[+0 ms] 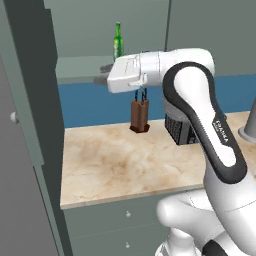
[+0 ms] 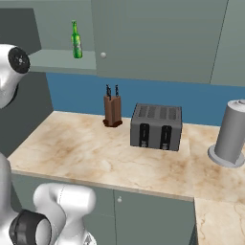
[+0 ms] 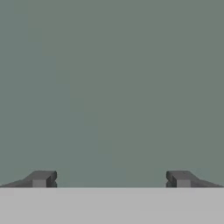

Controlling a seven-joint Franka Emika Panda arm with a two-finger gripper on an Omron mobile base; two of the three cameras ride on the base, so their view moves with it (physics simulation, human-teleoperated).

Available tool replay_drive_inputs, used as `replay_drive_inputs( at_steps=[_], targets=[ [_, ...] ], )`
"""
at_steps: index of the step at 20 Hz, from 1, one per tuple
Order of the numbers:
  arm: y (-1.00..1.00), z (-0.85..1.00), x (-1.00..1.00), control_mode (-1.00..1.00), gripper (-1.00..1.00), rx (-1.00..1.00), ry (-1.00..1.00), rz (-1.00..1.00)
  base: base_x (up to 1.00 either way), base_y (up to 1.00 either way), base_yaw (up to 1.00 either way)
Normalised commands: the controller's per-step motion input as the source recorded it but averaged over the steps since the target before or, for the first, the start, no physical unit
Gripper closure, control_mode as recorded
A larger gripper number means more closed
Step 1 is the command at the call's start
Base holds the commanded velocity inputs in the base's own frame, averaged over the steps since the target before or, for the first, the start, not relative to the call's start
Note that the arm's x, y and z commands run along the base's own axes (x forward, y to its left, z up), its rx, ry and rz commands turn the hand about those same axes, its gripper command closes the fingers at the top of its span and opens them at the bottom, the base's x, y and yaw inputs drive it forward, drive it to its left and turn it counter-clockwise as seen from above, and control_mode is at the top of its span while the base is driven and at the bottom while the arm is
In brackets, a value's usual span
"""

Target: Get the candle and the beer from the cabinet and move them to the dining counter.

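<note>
Small white lettering on the robot arm's black band reads "FRANKA"; the beer (image 1: 118,42) label is illegible.

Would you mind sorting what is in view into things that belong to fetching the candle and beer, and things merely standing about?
Belongs to the job:
- beer, standing on the shelf
- cabinet, open
- gripper, open, holding nothing

Just standing about:
- knife block
- toaster
- grey canister
- marble worktop
</note>
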Motion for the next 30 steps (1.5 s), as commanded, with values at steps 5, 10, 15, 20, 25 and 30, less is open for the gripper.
replay_drive_inputs(
  at_steps=[5,10,15,20,25,30],
  targets=[
    [-0.51,0.0,-0.26,-1.0,-1.0,-0.13,0.0,-0.31,0.0,0.0,0.0],
    [-0.59,0.0,-0.21,-1.0,-1.0,-0.09,0.0,-0.41,0.0,0.0,0.0],
    [-0.68,0.04,-0.04,-1.0,-1.0,-0.02,0.0,-0.43,0.0,0.0,0.0],
    [-0.78,0.03,-0.02,-1.0,-1.0,-0.01,0.0,-0.36,0.0,0.0,0.0],
    [-0.75,0.0,-0.07,-1.0,-1.0,-0.03,0.0,-0.32,0.0,0.0,0.0],
    [-0.64,0.0,-0.14,-1.0,-1.0,-0.07,0.0,-0.27,0.0,0.0,0.0]
  ],
)
